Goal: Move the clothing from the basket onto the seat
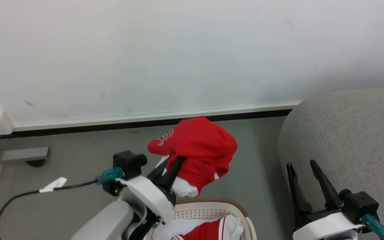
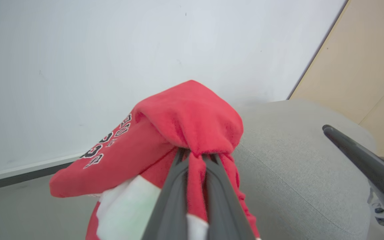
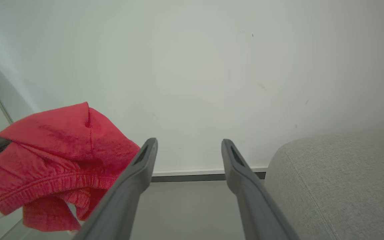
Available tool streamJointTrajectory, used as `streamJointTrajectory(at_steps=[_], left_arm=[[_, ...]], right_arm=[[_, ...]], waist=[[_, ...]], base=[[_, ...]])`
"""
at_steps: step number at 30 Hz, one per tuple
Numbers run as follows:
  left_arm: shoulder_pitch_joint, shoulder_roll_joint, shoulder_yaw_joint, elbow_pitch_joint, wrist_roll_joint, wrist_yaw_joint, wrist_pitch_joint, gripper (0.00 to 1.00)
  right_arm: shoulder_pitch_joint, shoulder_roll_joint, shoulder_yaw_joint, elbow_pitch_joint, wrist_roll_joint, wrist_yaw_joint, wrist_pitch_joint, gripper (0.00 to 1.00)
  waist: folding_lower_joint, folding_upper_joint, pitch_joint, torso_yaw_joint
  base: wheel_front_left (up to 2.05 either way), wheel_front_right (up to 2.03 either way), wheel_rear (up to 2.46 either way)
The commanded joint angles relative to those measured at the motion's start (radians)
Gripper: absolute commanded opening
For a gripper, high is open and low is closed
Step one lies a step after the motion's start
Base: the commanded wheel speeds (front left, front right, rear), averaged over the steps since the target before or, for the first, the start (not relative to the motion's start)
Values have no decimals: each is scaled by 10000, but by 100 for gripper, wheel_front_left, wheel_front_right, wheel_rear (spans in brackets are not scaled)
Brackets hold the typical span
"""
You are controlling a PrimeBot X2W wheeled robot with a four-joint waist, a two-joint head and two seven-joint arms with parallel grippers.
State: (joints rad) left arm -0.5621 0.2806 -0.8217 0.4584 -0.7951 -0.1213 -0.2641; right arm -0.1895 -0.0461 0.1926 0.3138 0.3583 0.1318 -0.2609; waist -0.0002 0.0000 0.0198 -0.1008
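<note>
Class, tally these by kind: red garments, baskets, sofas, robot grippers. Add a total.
Baskets: 1, the basket
Red garments: 2, the held garment and the basket garment
Sofas: 1, the sofa
Grippers: 2, the left gripper, the right gripper
Total: 6

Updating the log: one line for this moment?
left hand: shut on garment, clear of basket | right hand: open, empty, by sofa

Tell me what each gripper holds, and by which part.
The left gripper pinches the garment by a bunched fold of its red fabric, and the rest hangs loose around it. The right gripper is open and holds nothing.
</note>
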Motion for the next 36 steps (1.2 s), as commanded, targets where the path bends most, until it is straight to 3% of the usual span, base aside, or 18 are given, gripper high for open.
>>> streamJointTrajectory(at_steps=[1,11,20,28,36], left_arm=[[77,43,273,-274,226,79,-3,0],[-270,-59,1211,-1536,537,212,-4,0],[0,-117,1229,-1731,449,234,-4,0],[83,-232,1091,-1636,322,172,60,0],[95,-578,543,-1590,235,66,190,0]], right_arm=[[71,-37,43,9,-9,-21,-21,100],[169,-33,508,-184,-43,-21,-20,100],[169,-58,1191,-322,77,-21,-21,100],[-844,-400,3181,382,45,-23,-21,100],[-1673,-197,3951,1316,704,-21,-21,100]], waist=[[2,0,-168,111],[2,0,-469,222],[2,0,-349,252],[2,0,-233,449],[2,0,-264,1133]], base=[[0,0,0],[0,0,0],[0,0,0],[0,0,0],[0,0,0]])
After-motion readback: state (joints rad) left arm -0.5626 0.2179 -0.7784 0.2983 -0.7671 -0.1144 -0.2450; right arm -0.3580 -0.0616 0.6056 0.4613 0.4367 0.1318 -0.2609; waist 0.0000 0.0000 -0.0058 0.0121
